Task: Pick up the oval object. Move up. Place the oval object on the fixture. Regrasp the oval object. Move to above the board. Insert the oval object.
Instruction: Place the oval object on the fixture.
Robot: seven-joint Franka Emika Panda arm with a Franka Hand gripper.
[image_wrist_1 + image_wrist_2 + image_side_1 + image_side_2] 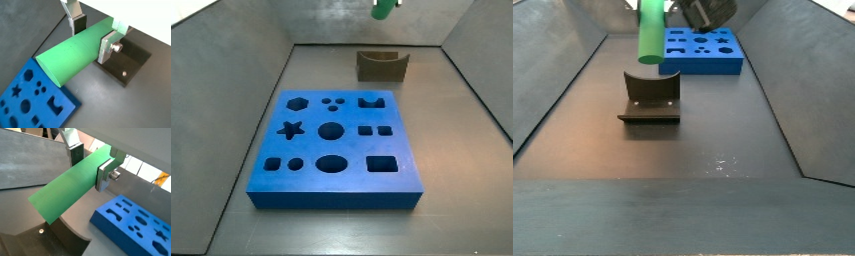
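Both wrist views show me the end effector (92,36) pinching the oval object (70,55) between its two silver finger plates, one dark pad pressed against each flank of the green rod. The rod's flat-looking end projects well past the fingertips (103,175). In a wrist view the fixture (130,62) lies directly beyond the end effector, with the board (33,102) off to one side of it on the floor.

Side views confirm the height. In a side view the oval object (649,32) hangs upright, its lower end just above the fixture (649,100) and apart from it, with the end effector (676,12) at the frame's upper edge gripping the rod's upper part. The board (702,52) sits beyond the fixture, well apart from the end effector.

In a side view only the rod's tip (384,9) shows at the upper edge, past the fixture (381,66) and the board (334,145).
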